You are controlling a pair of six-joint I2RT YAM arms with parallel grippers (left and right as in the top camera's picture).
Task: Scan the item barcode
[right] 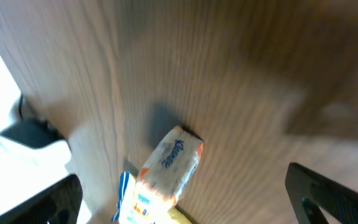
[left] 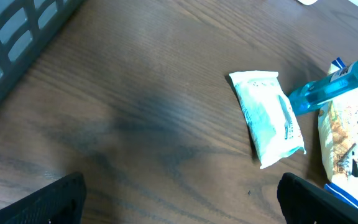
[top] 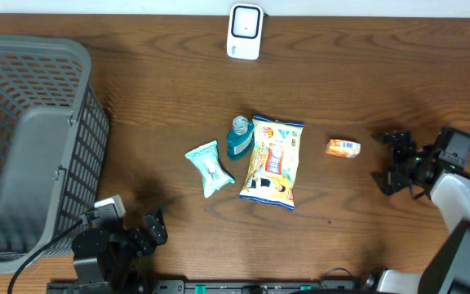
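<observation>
Overhead, clock read from the middle of the worktop point(top: 161, 90); scanner point(top: 245, 31) at 12, by the far edge, white with a dark window; basket point(top: 95, 131), grey, fills the 9 side.

Near the middle, a cluster of three: snack bag point(top: 273, 161), yellow, lying flat; bottle point(top: 239, 140), blue, standing upright, touching the bag's 9 o'clock edge; wipes point(top: 210, 167), pale teal pack, just beside the bottle at its 7.

Tissue pack point(top: 343, 148), small, orange and white, lies alone at 3 of the bag, apart from it, between the bag and the right fingers point(top: 394, 139).

Right fingers at 3 of the worktop; spread wide, nothing held; tips point toward 9, at the tissue pack, near it but not touching; the right wrist view shows that pack ahead, between the two spread tips.

Left fingers point(top: 155, 227) at 7, by the near edge; spread wide, nothing held; the left wrist view shows wipes, bottle and an edge of the bag ahead to the right, none touched.
</observation>
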